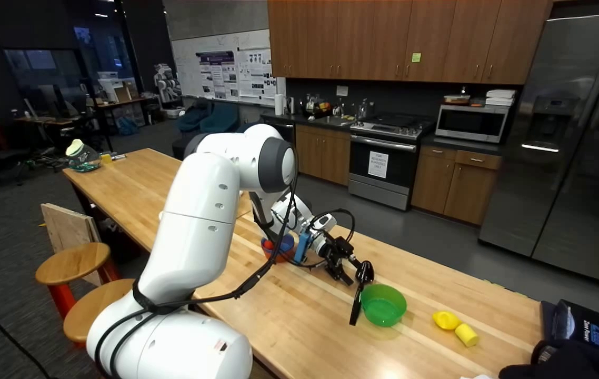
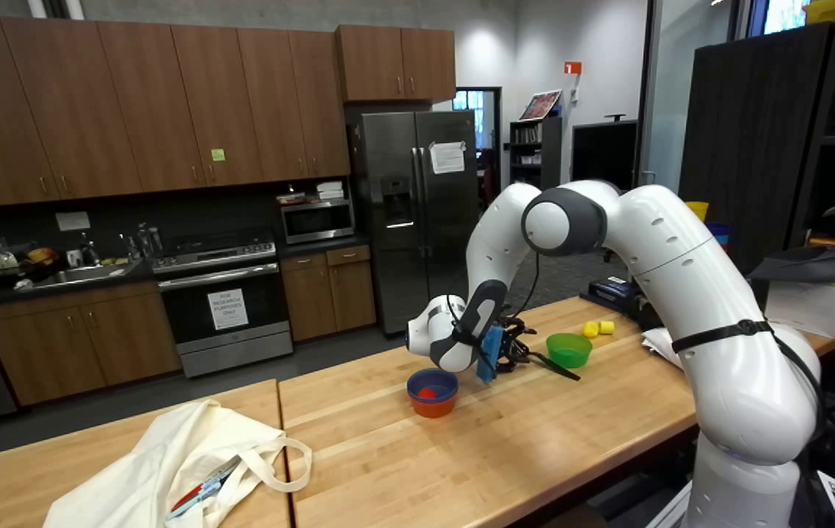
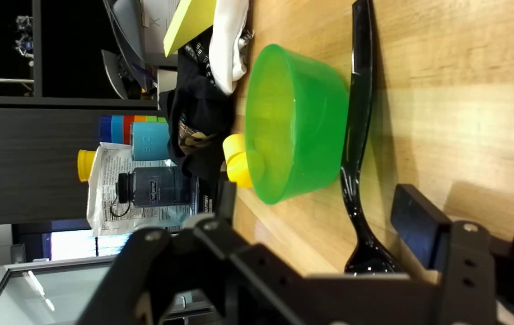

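Note:
My gripper (image 3: 324,212) is open and empty. It also shows low over the table in an exterior view (image 1: 354,272). A glossy black spoon (image 3: 357,135) lies on the wooden table beside the green bowl. Its neck and the start of its head are between my spread fingers in the wrist view; the rest of the head is hidden behind the gripper. The spoon also shows in both exterior views (image 1: 356,305) (image 2: 555,367). The green translucent bowl (image 3: 315,131) stands just beyond the fingers, close beside the handle; it also shows in both exterior views (image 1: 383,306) (image 2: 569,352).
A blue bowl in an orange-red bowl (image 2: 434,407), with a red round thing (image 2: 426,394) inside, stands behind the gripper. Two yellow things (image 1: 446,319) (image 1: 467,335) lie past the green bowl. Dark cloth and a box (image 1: 589,331) are at the table's end. A cream bag (image 2: 168,455) lies opposite.

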Available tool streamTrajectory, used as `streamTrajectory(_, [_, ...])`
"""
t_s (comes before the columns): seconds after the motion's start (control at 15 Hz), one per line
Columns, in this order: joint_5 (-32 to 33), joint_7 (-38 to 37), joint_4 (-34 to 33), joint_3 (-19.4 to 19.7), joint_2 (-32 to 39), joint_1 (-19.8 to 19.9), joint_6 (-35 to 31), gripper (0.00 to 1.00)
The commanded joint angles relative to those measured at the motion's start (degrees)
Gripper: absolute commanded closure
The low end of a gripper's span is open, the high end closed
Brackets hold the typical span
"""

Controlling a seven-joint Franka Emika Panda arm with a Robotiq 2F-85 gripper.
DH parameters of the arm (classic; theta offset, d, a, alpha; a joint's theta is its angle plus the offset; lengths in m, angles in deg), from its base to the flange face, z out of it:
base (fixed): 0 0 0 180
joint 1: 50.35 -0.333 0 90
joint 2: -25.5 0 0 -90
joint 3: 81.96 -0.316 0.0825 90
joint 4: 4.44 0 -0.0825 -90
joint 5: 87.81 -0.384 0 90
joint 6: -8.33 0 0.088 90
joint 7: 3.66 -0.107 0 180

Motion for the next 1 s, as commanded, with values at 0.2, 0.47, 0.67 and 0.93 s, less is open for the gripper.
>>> streamTrajectory(0.2, [-0.01,0.01,-0.14,-0.12,0.09,0.07,0.13,0.13])
streamTrajectory(0.47, [0.01,0.09,-0.26,-0.12,0.15,0.06,0.27,0.02])
streamTrajectory(0.67, [-0.03,0.28,-0.67,-0.21,0.24,0.07,0.94,0.0])
streamTrajectory(0.93, [0.0,0.77,-0.88,-0.13,0.35,0.37,0.68,0.0])
